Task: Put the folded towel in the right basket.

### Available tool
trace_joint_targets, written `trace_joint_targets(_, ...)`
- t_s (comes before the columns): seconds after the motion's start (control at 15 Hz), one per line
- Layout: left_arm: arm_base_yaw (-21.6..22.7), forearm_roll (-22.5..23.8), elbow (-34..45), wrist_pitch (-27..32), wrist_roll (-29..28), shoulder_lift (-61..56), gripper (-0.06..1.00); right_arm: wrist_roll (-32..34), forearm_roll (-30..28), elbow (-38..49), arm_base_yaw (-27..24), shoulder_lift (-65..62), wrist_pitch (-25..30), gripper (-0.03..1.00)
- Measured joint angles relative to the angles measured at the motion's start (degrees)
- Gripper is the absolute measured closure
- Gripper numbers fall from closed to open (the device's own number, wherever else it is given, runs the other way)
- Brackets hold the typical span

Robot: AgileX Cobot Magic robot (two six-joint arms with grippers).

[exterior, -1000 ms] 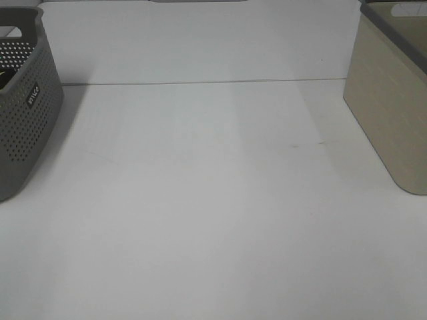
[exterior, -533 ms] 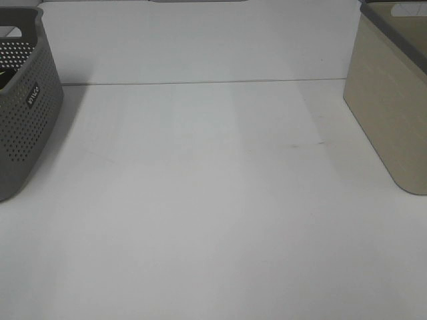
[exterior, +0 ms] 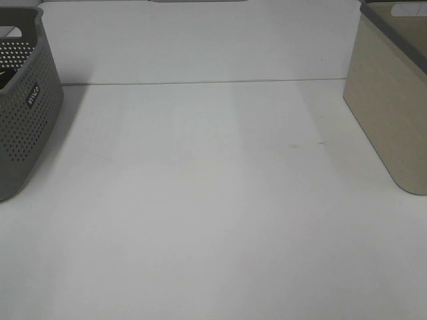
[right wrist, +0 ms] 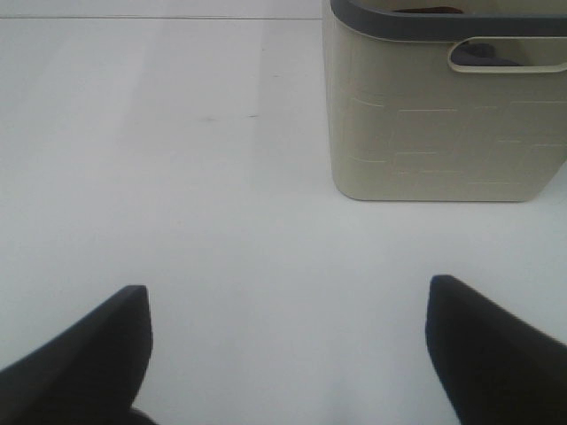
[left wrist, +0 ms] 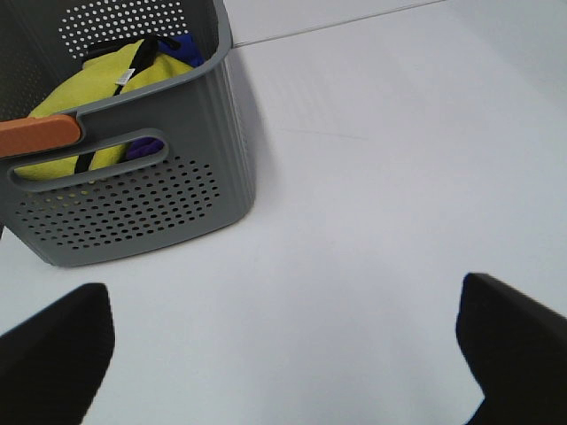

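Note:
The right basket (exterior: 390,100) is beige with a dark grey rim and stands at the table's right edge. It also shows in the right wrist view (right wrist: 443,133), where something dark shows through its handle slot; I cannot tell what it is. No folded towel lies on the table. My right gripper (right wrist: 288,354) is open and empty, well above the table in front of this basket. My left gripper (left wrist: 283,354) is open and empty, in front of the grey perforated left basket (left wrist: 133,204). Neither gripper shows in the exterior high view.
The left basket (exterior: 27,113) stands at the table's left edge. It holds a yellow cloth (left wrist: 97,88) with black trim, plus blue and purple cloth. An orange piece (left wrist: 35,135) lies at its rim. The white table (exterior: 213,200) spreads between the baskets.

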Motion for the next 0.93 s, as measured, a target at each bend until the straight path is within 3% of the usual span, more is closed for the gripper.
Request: trace_joint_targets(0.93,0.0,0.0,0.0,0.0,0.0,0.0,-0.04,0.0,0.1,0.0,0.0,0.0,0.0,0.18)
